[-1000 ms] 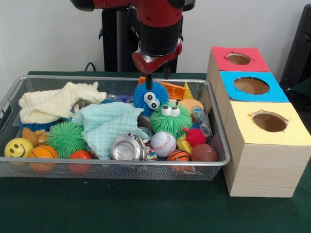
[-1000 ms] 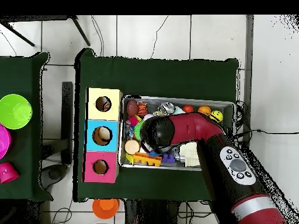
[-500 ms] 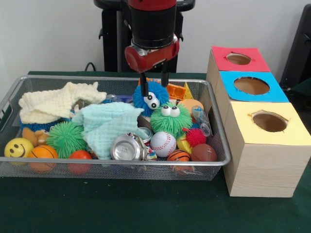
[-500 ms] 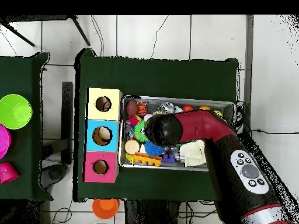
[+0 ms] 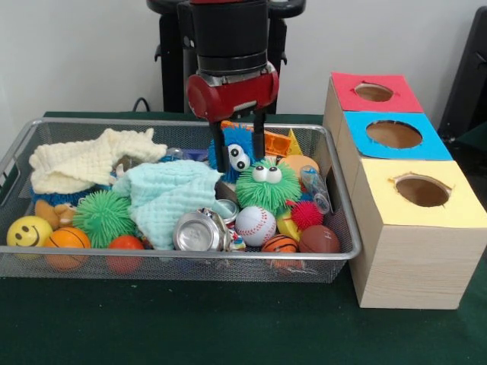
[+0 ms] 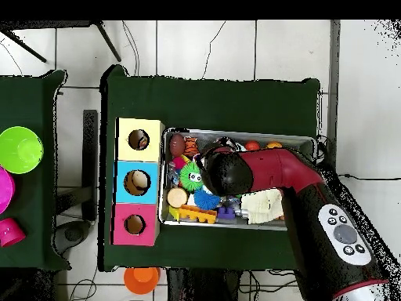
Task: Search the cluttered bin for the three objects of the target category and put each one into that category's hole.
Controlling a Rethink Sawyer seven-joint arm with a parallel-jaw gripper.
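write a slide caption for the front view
Sawyer gripper open above the cluttered bin, three-hole wooden box alongside.

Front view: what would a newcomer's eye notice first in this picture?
Probably the red and black arm reaching over the wire bin, its open gripper above and in front of a blue fuzzy toy with googly eyes. Next, the wooden boxes right of the bin, with red, blue and yellow-ringed hole tops.
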